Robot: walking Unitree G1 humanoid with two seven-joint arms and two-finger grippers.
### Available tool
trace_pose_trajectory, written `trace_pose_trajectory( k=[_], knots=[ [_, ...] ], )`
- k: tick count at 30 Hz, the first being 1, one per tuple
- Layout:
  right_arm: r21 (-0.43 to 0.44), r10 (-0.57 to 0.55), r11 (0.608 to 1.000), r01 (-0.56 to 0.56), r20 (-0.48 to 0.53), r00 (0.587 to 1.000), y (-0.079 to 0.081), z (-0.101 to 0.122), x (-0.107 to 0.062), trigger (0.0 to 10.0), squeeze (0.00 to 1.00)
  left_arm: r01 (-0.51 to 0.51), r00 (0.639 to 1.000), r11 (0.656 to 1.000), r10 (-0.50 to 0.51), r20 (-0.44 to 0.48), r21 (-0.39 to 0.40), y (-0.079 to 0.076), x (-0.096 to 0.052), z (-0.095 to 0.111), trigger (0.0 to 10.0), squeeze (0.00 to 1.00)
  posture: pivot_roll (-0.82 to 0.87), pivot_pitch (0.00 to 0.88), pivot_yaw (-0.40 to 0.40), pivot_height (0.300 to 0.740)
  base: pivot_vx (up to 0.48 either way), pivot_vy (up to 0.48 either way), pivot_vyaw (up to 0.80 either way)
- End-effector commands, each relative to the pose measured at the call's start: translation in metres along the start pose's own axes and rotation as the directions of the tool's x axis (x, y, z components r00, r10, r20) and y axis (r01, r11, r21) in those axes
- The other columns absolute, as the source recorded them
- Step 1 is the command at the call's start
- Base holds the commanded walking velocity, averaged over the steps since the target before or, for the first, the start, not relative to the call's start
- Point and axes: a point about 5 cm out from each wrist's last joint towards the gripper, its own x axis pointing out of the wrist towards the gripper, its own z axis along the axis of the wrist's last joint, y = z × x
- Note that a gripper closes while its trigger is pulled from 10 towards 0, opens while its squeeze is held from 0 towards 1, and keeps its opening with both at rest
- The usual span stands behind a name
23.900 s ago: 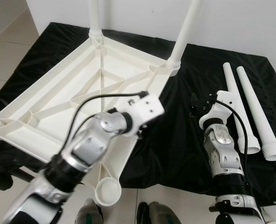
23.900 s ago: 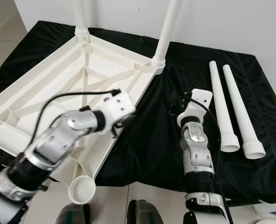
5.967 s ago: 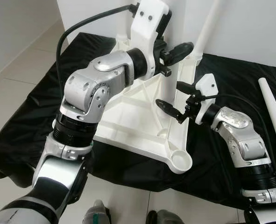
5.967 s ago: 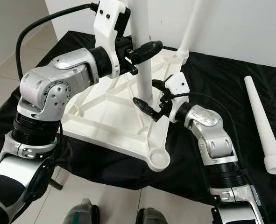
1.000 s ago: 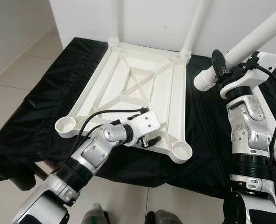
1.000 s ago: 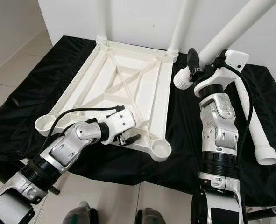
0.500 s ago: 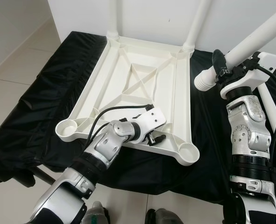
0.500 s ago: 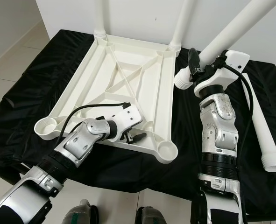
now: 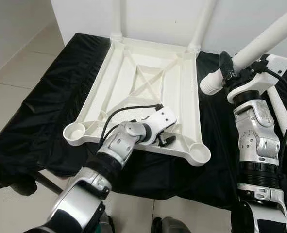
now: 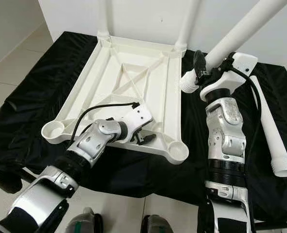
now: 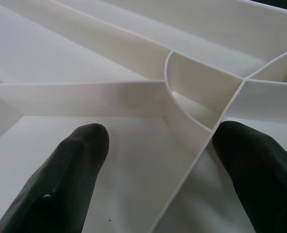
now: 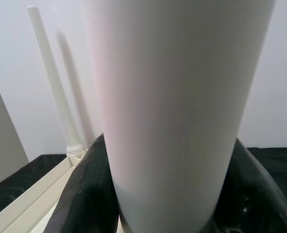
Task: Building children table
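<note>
Black cloth covers the table (image 9: 46, 97) where the upturned tabletop (image 9: 148, 92) lies; left end effector (image 9: 163, 141) spread, steadying its near rim, while right end effector (image 9: 235, 68), clenched on a leg (image 9: 260, 46), should align it squarely over the near-right socket (image 9: 200, 152).

**A:** We're looking at a low surface draped all over in a black cloth (image 9: 46, 97), creased and sagging at its near edge over a pale tiled floor (image 9: 17, 63).

**B:** And right on that cloth, the white tabletop (image 9: 148, 82), flipped underside up, ribs showing, taking up the middle.

**A:** Two legs already stand upright in the tabletop's far corners, the far left leg (image 9: 118, 14) and the far right leg (image 9: 201, 22), against the white wall.

**B:** Near corners of the tabletop: two open round sockets, one left (image 9: 74, 132), one right (image 9: 200, 153).

**A:** To the right of the tabletop, well apart, a loose white leg (image 10: 272, 136) lies flat on the cloth, wide end nearest us.
</note>
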Motion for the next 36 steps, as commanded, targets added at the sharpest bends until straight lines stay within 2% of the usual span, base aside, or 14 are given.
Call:
trace_pose_trajectory(
  k=[1,4,6,7,9,14,16,17,18,19,22,26,32,36],
  knots=[
    [0.005,0.009,1.000,-0.010,0.006,1.000,0.003,0.002,-0.002,10.0,0.00,-0.541,0.839,0.841,0.542,0.053,-0.025,0.031,-0.009,0.012,10.0,0.00,0.00,0.063,-0.027,0.740,0.000,0.000,0.00],
    [0.006,0.015,1.000,-0.015,-0.010,1.000,0.004,-0.001,-0.005,10.0,0.00,-0.505,0.850,0.858,0.513,0.116,-0.094,0.033,-0.016,0.020,10.0,0.00,0.00,0.065,-0.026,0.740,0.000,0.000,0.00],
    [0.006,0.015,1.000,-0.015,-0.010,1.000,0.004,-0.001,-0.005,10.0,0.00,-0.505,0.850,0.858,0.513,0.116,-0.094,0.033,-0.016,0.020,10.0,0.00,0.00,0.065,-0.026,0.740,0.000,0.000,0.00],
    [0.011,0.020,1.000,-0.020,-0.020,1.000,0.004,-0.003,-0.006,10.0,0.00,-0.469,0.861,0.877,0.481,0.166,-0.107,0.033,-0.024,0.024,10.0,0.00,0.01,0.065,-0.027,0.740,0.000,0.000,0.00],
    [0.020,0.029,0.999,-0.029,-0.031,0.999,0.006,-0.005,-0.008,10.0,0.00,-0.422,0.867,0.905,0.419,0.271,-0.051,0.034,-0.041,0.030,10.0,0.00,0.01,0.065,-0.029,0.740,0.000,0.000,0.00],
    [0.027,0.040,0.999,-0.039,-0.035,0.999,0.007,-0.006,-0.007,10.0,0.00,-0.383,0.881,0.924,0.361,0.307,0.013,0.036,-0.059,0.026,10.0,0.00,0.01,0.065,-0.036,0.740,0.000,0.000,0.00],
    [0.031,0.050,0.998,-0.049,-0.037,0.998,0.007,-0.006,-0.006,10.0,0.00,-0.288,0.908,0.957,0.259,0.331,0.039,0.029,-0.069,0.025,10.0,0.00,0.03,0.067,-0.045,0.740,0.000,0.000,0.00],
    [0.031,0.050,0.998,-0.049,-0.037,0.998,0.007,-0.006,-0.006,10.0,0.00,-0.288,0.908,0.957,0.259,0.331,0.039,0.029,-0.069,0.025,10.0,0.00,0.03,0.067,-0.045,0.740,0.000,0.000,0.00],
    [0.032,0.061,0.998,-0.060,-0.041,0.997,0.008,-0.006,-0.003,10.0,0.00,-0.152,0.925,0.985,0.114,0.363,0.078,0.011,-0.075,0.025,10.0,0.00,0.03,0.068,-0.055,0.740,0.000,0.000,0.00],
    [0.031,0.065,0.997,-0.064,-0.043,0.997,0.009,-0.006,-0.003,10.0,0.00,-0.102,0.925,0.991,0.062,0.375,0.089,0.003,-0.077,0.026,10.0,0.00,0.03,0.068,-0.055,0.740,0.000,0.000,0.00],
    [0.031,0.069,0.997,-0.068,-0.045,0.997,0.009,-0.006,-0.002,10.0,0.00,-0.053,0.931,0.992,0.007,0.365,0.116,-0.005,-0.077,0.024,10.0,0.00,0.04,0.069,-0.059,0.740,0.000,0.000,0.00],
    [0.027,0.076,0.997,-0.074,-0.055,0.996,0.009,-0.007,0.000,10.0,0.00,0.018,0.959,0.993,-0.050,0.278,0.116,-0.015,-0.069,0.011,10.0,0.00,0.04,0.067,-0.064,0.740,0.000,0.000,0.00],
    [0.026,0.073,0.997,-0.072,-0.063,0.995,0.009,-0.007,0.000,10.0,0.00,0.045,0.964,0.989,-0.080,0.252,0.142,-0.020,-0.064,0.008,10.0,0.00,0.03,0.063,-0.066,0.740,0.000,0.000,0.00],
    [0.020,0.070,0.997,-0.069,-0.064,0.995,0.006,-0.006,0.001,10.0,0.00,0.105,0.964,0.975,-0.147,0.220,0.195,-0.032,-0.060,0.006,10.0,0.00,0.03,0.062,-0.065,0.740,0.000,0.000,0.00]
  ],
)
